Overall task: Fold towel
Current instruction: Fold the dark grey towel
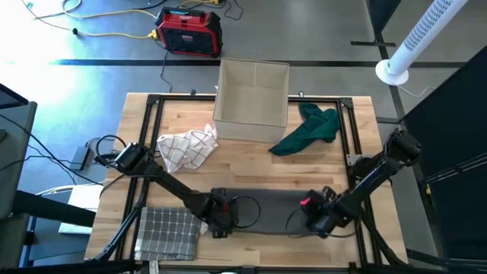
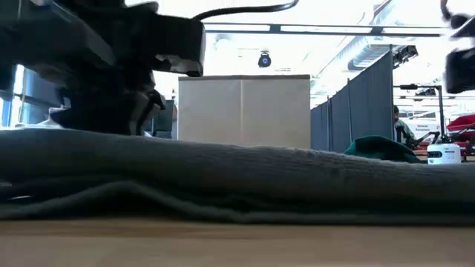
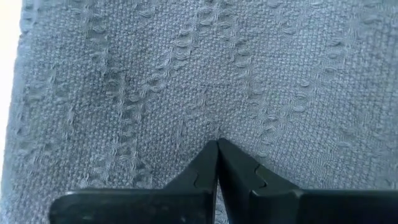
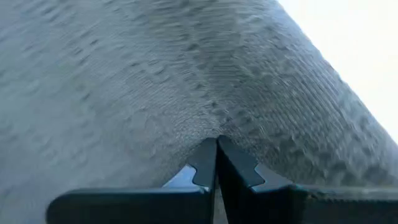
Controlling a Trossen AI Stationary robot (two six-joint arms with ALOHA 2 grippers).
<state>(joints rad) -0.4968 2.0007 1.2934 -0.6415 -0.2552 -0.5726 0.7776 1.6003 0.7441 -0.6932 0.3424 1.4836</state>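
Lots of stuff on the bench: a cardboard box point(image 1: 252, 100) at the far edge, a green cloth point(image 1: 308, 129) beside it, a white checked cloth point(image 1: 188, 148) toward the left, and a folded plaid cloth point(image 1: 167, 232) at the near left corner. The grey towel point(image 1: 268, 211) is a dark woven strip along the near edge. The left gripper point(image 1: 221, 218) and right gripper point(image 1: 318, 218) are both pinched tight on the fabric at its two ends.

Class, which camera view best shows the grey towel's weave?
The left wrist view: the grey towel fills it sharply, pinched by the left gripper. The right wrist view shows it blurred, the low view only its edge, and the high view a dark strip between the arms.
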